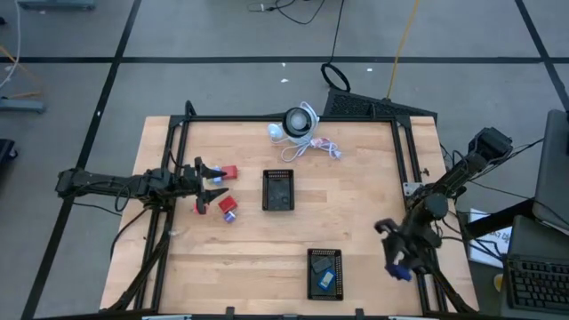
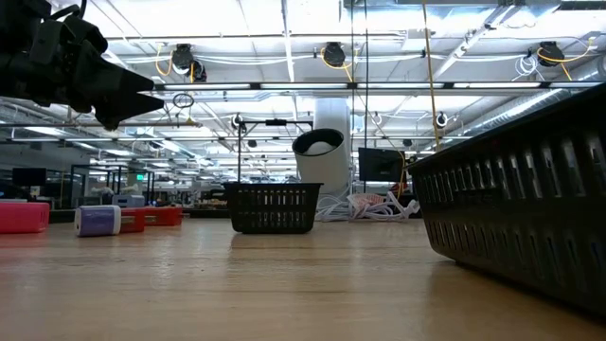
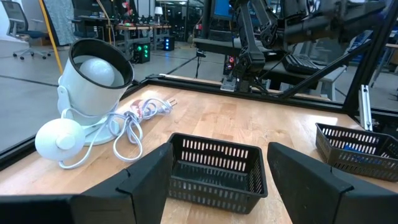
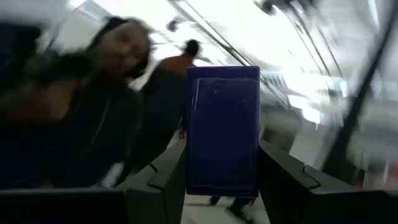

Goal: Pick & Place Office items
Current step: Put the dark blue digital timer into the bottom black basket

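I see my right gripper [image 1: 399,264] lower right, clenched on a blue block [image 4: 222,130]; left gripper [image 1: 210,185] released beside red blocks [image 1: 228,173].

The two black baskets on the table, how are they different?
The middle basket looks empty; the near basket has a blue piece inside. The middle basket sits mid-table below the white lamp; the near basket sits at the table's front edge. Both are black, slotted and rectangular.

My left gripper [image 1: 216,188] hangs with fingers spread, arm stretched level. My right gripper [image 1: 397,267] is clamped on a blue block [image 4: 222,130], arm bent.
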Tool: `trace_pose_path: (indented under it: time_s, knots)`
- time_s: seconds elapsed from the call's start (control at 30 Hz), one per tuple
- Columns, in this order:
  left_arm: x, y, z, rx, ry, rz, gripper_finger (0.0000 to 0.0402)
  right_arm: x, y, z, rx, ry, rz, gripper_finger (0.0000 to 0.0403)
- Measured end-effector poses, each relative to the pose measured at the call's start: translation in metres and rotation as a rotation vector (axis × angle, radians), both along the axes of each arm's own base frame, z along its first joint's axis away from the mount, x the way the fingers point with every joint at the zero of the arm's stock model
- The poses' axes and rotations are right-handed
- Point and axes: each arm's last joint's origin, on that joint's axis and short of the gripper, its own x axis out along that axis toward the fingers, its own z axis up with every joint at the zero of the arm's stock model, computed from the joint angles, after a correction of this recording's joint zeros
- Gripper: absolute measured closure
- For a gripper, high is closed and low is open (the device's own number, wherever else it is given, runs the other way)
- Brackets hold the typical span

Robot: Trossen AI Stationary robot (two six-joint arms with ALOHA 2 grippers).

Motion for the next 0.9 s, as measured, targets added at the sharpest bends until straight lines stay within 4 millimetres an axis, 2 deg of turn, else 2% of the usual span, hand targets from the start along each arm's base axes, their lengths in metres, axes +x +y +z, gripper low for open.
trace_pose_path:
  time_s: [0.27, 0.43, 0.53, 0.67, 0.9]
  knots:
    - [0.0, 0.0, 0.0, 0.0, 0.0, 0.0, 0.0135, 0.007, -0.003, -0.007, 0.305, 0.434, -0.054, 0.0243]
    - [0.0, 0.0, 0.0, 0.0, 0.0, 0.0, 0.0135, 0.014, -0.006, -0.02, 0.534, 0.733, -0.183, 0.0254]
    - [0.0, 0.0, 0.0, 0.0, 0.0, 0.0, 0.0135, 0.015, -0.006, -0.028, 0.593, 0.864, -0.198, 0.0254]
    - [0.0, 0.0, 0.0, 0.0, 0.0, 0.0, 0.0135, 0.015, -0.004, -0.033, 0.59, 0.923, -0.208, 0.025]
    - [0.0, 0.0, 0.0, 0.0, 0.0, 0.0, 0.0135, 0.012, 0.005, -0.037, 0.47, 0.865, -0.208, 0.0254]
